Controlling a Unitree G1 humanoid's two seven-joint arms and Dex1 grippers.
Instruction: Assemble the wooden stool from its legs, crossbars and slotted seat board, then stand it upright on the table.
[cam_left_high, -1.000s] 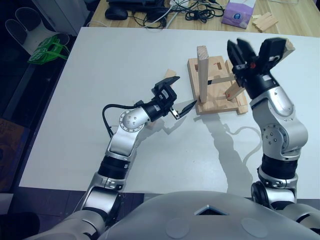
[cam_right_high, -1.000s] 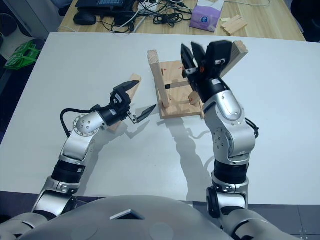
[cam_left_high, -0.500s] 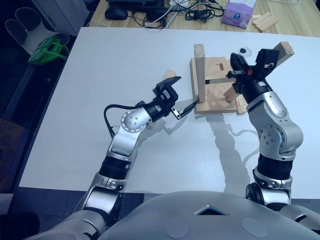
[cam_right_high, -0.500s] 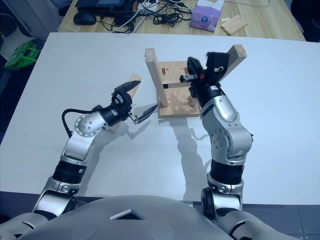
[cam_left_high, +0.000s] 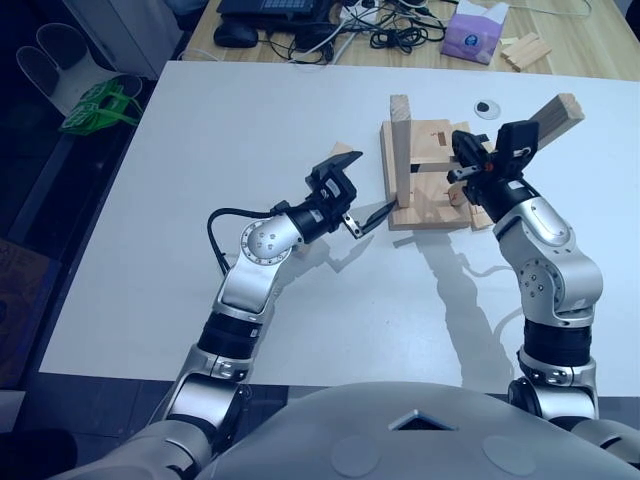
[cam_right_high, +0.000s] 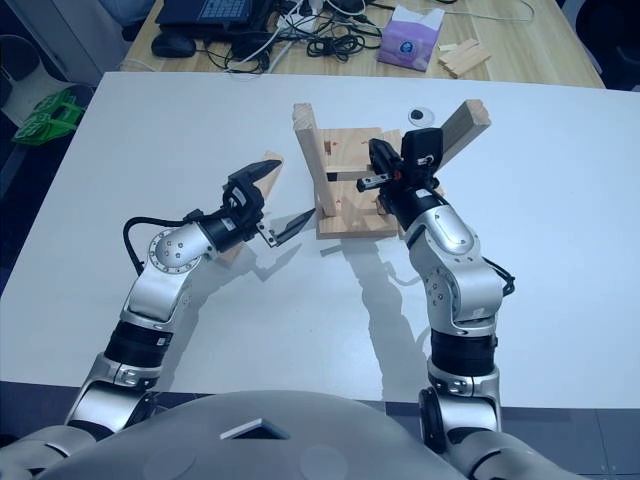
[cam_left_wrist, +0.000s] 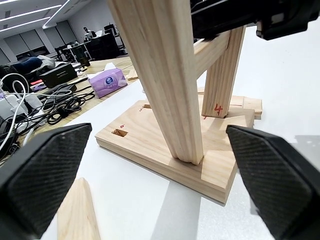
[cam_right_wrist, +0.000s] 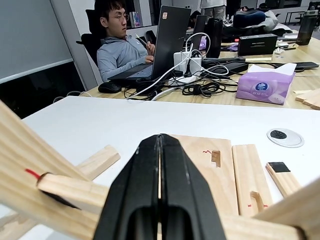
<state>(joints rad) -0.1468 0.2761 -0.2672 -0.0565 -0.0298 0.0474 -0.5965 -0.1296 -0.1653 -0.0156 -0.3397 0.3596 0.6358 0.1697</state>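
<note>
I see L fingers (cam_left_high: 377, 214) wide open, empty, just beside board (cam_left_high: 425, 216); R fingers (cam_right_wrist: 135, 200) closed together at crossbar (cam_right_wrist: 70, 194).

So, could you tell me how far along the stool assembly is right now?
About midway, I'd say. Done: an upright leg and a tilted leg stand on the seat board, joined by a crossbar. In hand: the right gripper, shut, sits at that crossbar; the left gripper is open nearby. Left: a loose piece lies flat beside it, and the stool is not upright.
</note>
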